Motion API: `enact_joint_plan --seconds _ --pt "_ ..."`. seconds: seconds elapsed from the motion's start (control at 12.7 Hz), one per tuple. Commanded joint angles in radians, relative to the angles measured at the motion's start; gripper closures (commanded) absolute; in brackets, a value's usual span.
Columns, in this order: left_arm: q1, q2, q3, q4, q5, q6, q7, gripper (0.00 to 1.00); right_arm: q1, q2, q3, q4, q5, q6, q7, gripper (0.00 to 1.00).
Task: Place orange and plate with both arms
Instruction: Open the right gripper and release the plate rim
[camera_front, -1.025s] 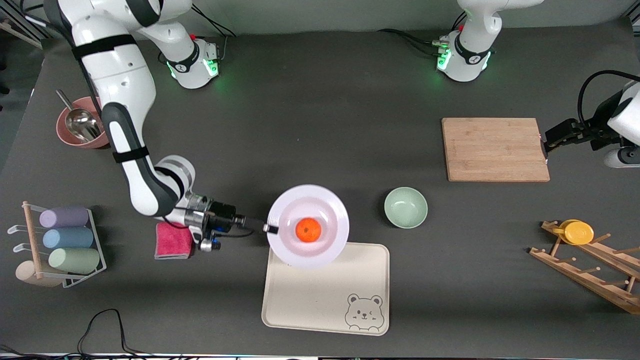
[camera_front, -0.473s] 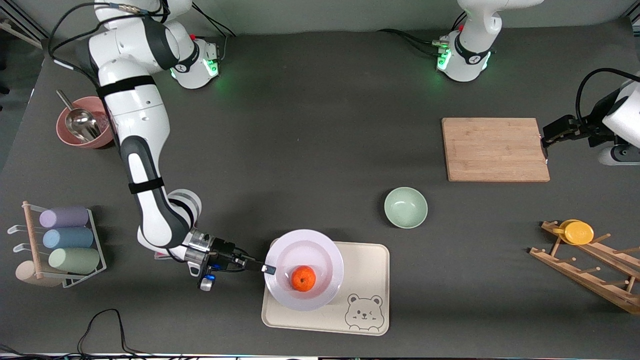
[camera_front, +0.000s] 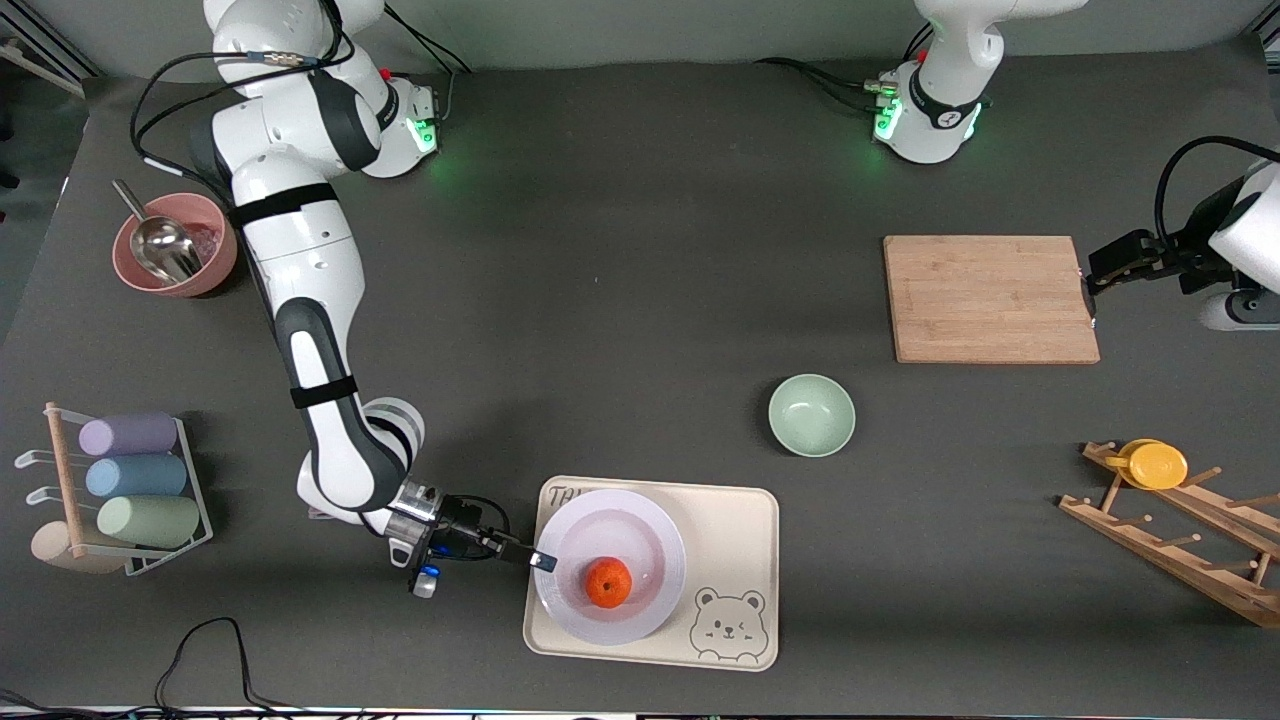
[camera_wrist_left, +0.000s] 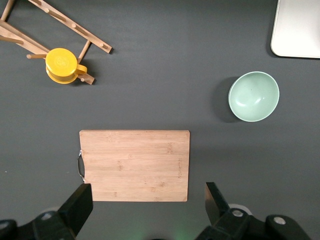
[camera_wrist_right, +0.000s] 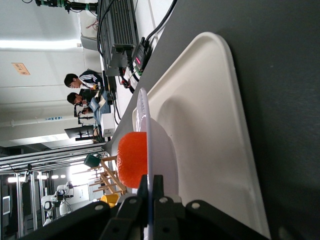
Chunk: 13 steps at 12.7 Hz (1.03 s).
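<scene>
From the front view I see the right arm reaching down along the table, its elbow bent, wrist low and almost flat. The right gripper (camera_front: 541, 560) is pinching the rim of the plate (camera_front: 640, 530), which is over the tray (camera_front: 740, 520). The orange (camera_front: 608, 583) lies in the plate, just beside the fingertips. The right wrist view shows me what the front view does not: the fingers (camera_wrist_right: 144, 192) are pressed on the thin rim from both faces, with the orange (camera_wrist_right: 132, 159) on one side. The left gripper (camera_front: 1092, 285) waits high above the table. In the left wrist view its fingers (camera_wrist_left: 80, 206) are spread wide over the board (camera_wrist_left: 135, 165).
</scene>
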Motion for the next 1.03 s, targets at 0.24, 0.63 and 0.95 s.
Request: enact_joint_plan --seconds 0.24,0.63,0.95 --pt "-0.013 -0.008 0.016 0.002 -0.004 -0.017 0.018 0.0 0.032 0.053 0.05 0.089 -0.01 0.092 0.038 1.0" --pt "-0.015 -0.008 0.014 -0.003 0.0 -0.014 0.017 0.0 0.045 0.054 0.062 0.091 -0.01 0.115 0.038 0.89" --pt "-0.015 -0.007 0.014 -0.004 0.0 -0.011 0.017 0.0 0.044 0.054 0.062 0.086 -0.01 0.111 0.042 0.43"
